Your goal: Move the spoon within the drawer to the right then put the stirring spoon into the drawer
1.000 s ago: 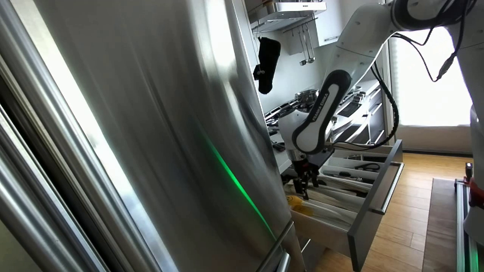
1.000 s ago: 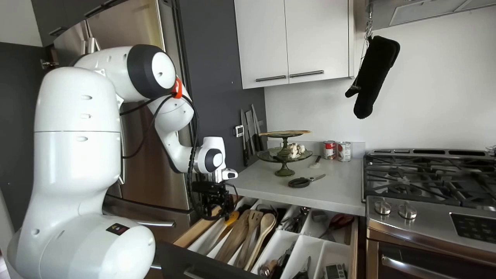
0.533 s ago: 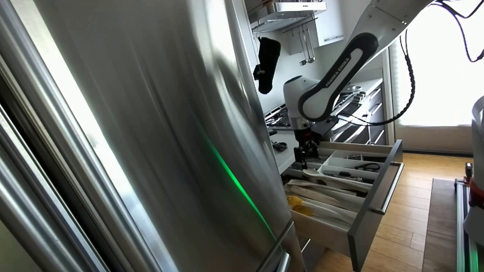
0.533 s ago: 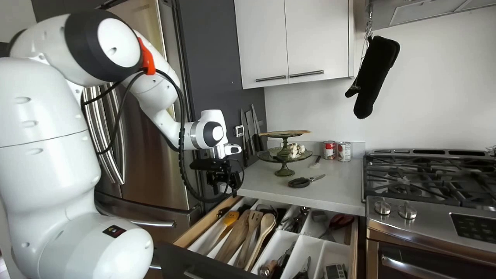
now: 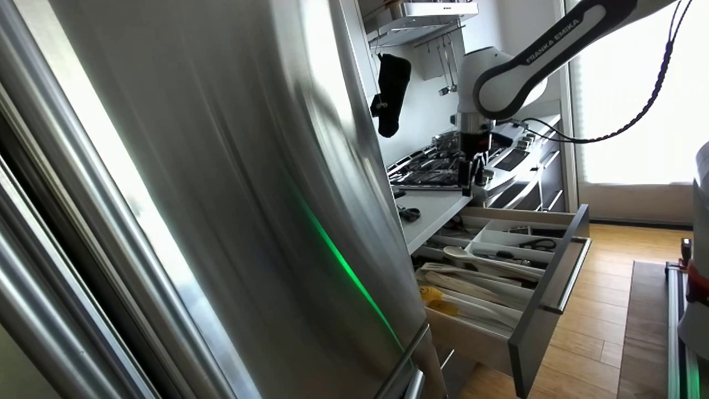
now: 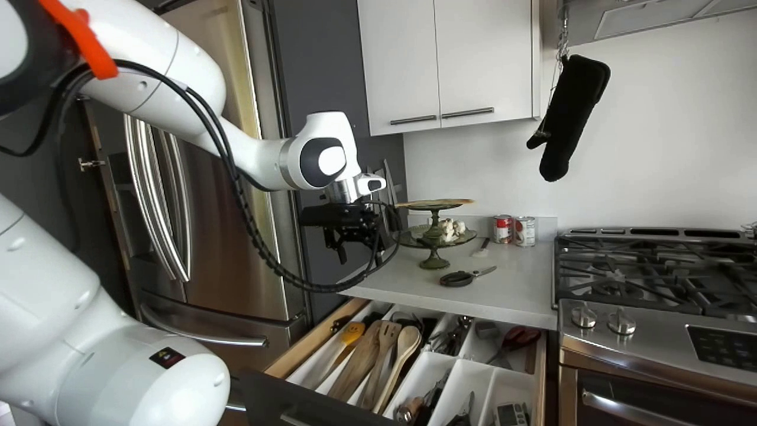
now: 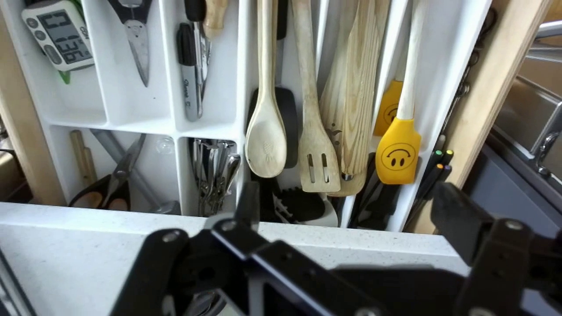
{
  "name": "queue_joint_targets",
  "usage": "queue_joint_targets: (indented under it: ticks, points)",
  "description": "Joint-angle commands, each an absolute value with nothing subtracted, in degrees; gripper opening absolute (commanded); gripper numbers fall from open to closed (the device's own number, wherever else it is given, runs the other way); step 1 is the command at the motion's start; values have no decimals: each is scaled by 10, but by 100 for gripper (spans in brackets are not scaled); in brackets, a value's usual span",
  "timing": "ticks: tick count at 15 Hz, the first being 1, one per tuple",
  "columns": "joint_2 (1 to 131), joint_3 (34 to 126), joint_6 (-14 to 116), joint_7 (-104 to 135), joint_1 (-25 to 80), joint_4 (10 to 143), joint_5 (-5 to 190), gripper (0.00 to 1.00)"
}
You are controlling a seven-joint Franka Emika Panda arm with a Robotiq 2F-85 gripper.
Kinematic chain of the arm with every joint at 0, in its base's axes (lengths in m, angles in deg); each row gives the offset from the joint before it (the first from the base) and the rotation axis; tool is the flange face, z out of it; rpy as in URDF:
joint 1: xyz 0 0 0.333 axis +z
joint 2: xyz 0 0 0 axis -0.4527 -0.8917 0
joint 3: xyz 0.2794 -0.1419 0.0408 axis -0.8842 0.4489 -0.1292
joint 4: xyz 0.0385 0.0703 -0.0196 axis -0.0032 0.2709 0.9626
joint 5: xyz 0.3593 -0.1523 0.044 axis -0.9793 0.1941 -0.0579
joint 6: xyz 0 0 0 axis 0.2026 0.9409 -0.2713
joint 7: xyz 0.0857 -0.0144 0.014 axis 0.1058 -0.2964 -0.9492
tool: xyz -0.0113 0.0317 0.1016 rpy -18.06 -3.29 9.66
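Drawer, below the counter. Contents, left to right in an exterior view: spatula; slotted turner; spoon; timer, front right compartment. Scissors, rear compartment, behind timer. On the counter: cake stand; two cans, right of and behind it; another pair of scissors, before it, rightward.

Wooden spoon: handle cut off by wrist view's top edge; drawer front, by exterior view's bottom.

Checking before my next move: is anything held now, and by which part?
Nothing is held: in the wrist view the fingers stand wide apart with nothing between them; a wooden spoon lies in the drawer.
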State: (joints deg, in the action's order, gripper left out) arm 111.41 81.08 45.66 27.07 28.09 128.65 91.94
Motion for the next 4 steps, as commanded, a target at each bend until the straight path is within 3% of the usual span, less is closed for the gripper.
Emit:
queue_joint_targets:
  ticks: [1, 4]
  points:
    - [1124, 809, 450, 279, 271, 1285, 915, 100]
    - [1123, 804, 450, 278, 271, 1285, 916, 100]
